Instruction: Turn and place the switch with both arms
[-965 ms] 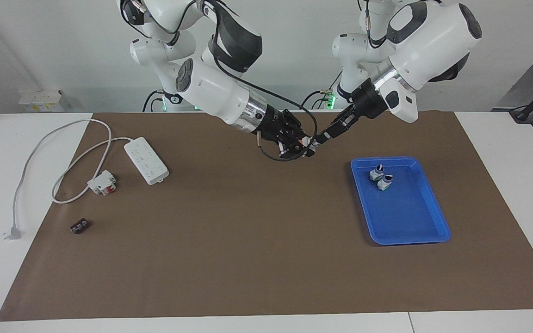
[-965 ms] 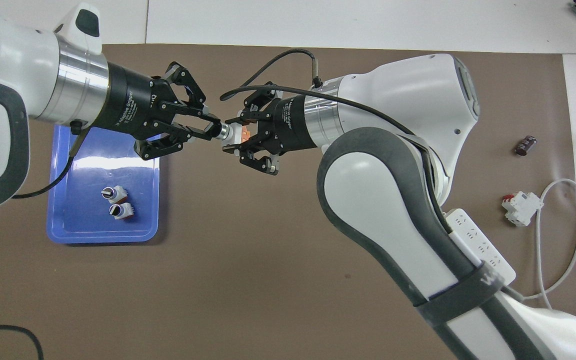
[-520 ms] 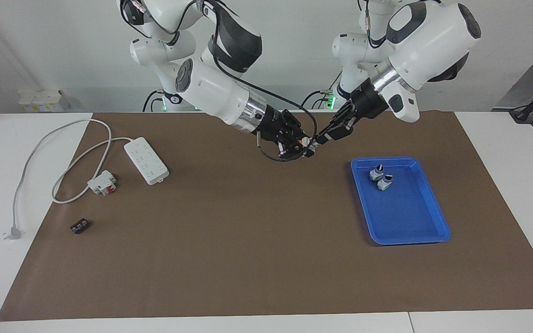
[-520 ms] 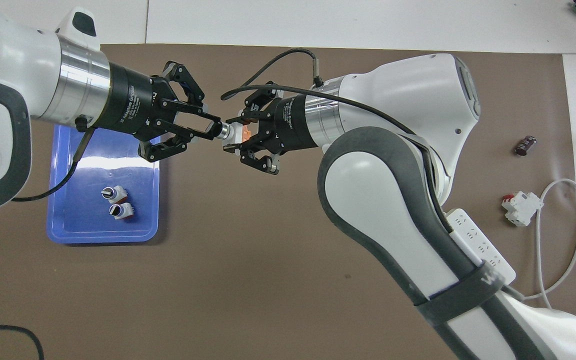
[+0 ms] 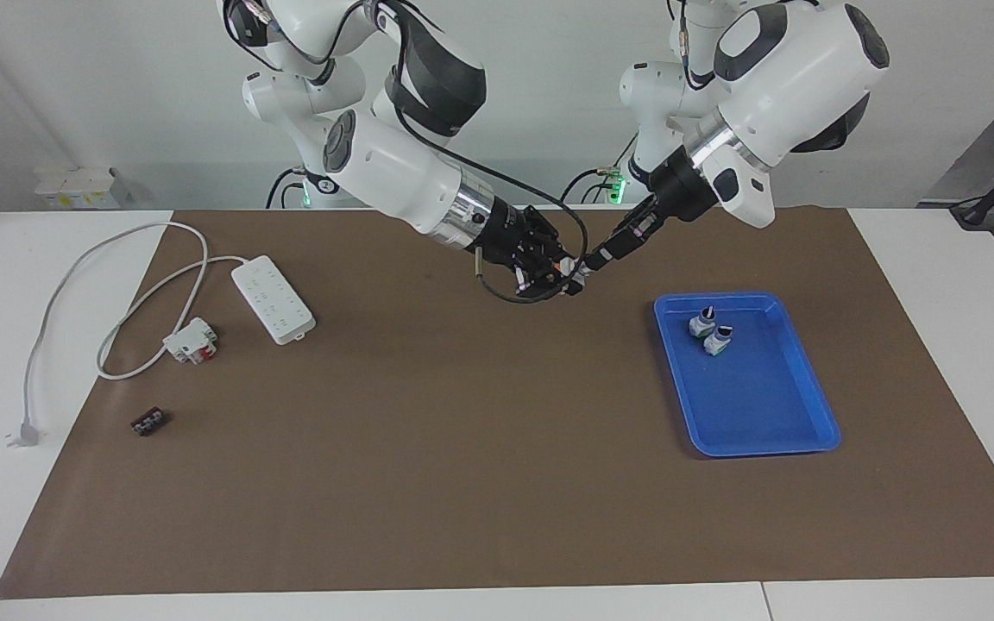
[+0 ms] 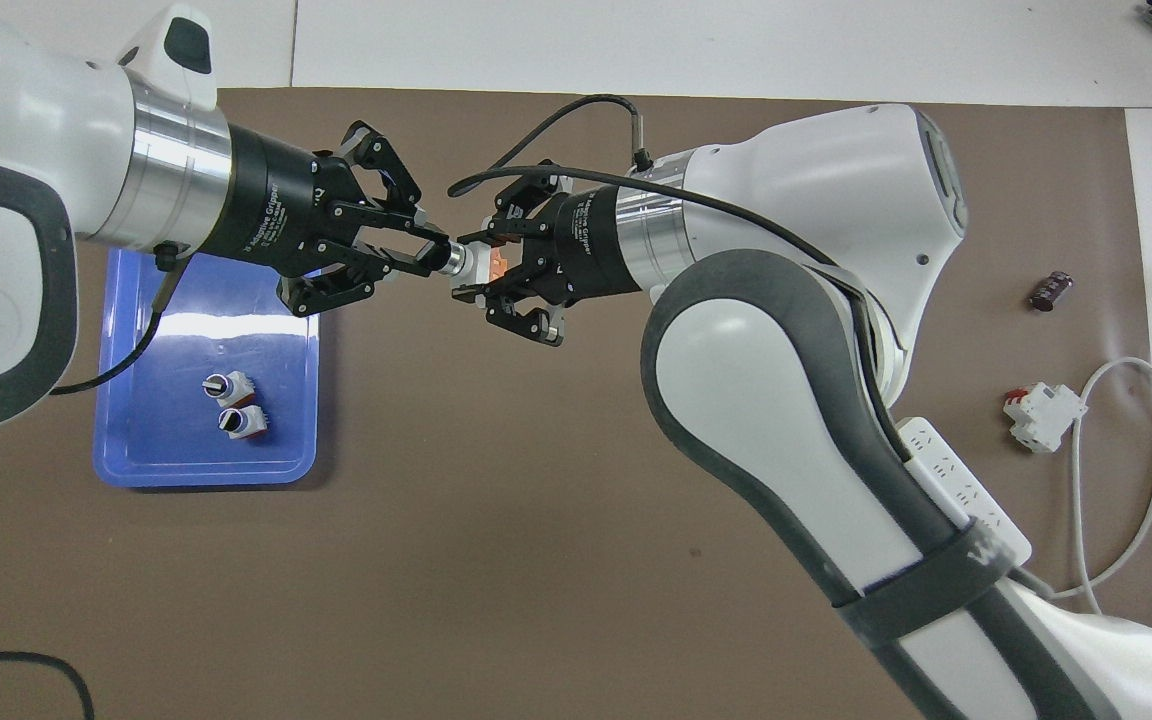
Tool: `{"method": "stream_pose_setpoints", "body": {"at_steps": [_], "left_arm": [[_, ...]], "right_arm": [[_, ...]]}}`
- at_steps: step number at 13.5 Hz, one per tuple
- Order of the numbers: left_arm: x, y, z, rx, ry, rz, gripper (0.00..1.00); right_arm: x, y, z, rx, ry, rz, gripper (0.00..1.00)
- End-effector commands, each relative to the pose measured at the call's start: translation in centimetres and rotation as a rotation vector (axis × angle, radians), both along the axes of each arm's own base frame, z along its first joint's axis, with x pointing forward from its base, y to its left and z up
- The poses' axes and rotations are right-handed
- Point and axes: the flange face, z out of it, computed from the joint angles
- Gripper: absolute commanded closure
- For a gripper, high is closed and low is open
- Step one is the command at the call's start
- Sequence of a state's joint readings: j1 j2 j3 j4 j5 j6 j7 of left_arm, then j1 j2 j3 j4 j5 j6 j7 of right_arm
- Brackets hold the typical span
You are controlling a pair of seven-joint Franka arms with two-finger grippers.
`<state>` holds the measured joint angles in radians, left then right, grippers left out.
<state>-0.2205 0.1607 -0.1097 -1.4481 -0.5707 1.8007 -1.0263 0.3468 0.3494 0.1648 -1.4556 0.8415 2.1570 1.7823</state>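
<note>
The switch (image 6: 469, 272) hangs in the air over the brown mat (image 5: 462, 448), held between both grippers. My right gripper (image 6: 484, 274) is shut on its white-grey body, and the orange block shows between the fingers. My left gripper (image 6: 439, 258) is shut on the knob end, its fingertips meeting at the silver collar. In the facing view the switch (image 5: 575, 274) is mostly hidden between the right gripper (image 5: 563, 274) and the left gripper (image 5: 589, 260). Two more switches (image 5: 709, 331) lie in the blue tray (image 5: 764, 414).
The blue tray (image 6: 136, 460) sits toward the left arm's end. At the right arm's end lie a white power strip (image 5: 273, 299) with its cable, a boxy white-and-red switch (image 5: 191, 340) and a small dark block (image 5: 148, 422).
The left wrist has turned on the knob end while both grippers kept their hold. The held switch has shifted slightly toward the right arm's end.
</note>
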Motion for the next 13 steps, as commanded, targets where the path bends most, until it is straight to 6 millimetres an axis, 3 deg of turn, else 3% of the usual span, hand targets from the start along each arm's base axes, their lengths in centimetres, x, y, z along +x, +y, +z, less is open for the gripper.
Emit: {"method": "stream_pose_setpoints", "body": {"at_steps": [1, 9, 13], "left_arm": [[-0.8, -0.6, -0.2, 0.004, -0.175, -0.207, 1.0], [-1.9, 0.3, -1.7, 0.117, -0.633, -0.971, 1.0], [-2.5, -0.4, -1.9, 0.112, -0.705, -1.105, 1.0]], "right_arm": [[-0.7, 0.6, 0.0, -0.002, 0.021, 0.02, 1.0], [-0.7, 0.6, 0.0, -0.008, 0.021, 0.025, 1.0], [-0.8, 0.6, 0.2, -0.008, 0.017, 0.025, 1.0]]}}
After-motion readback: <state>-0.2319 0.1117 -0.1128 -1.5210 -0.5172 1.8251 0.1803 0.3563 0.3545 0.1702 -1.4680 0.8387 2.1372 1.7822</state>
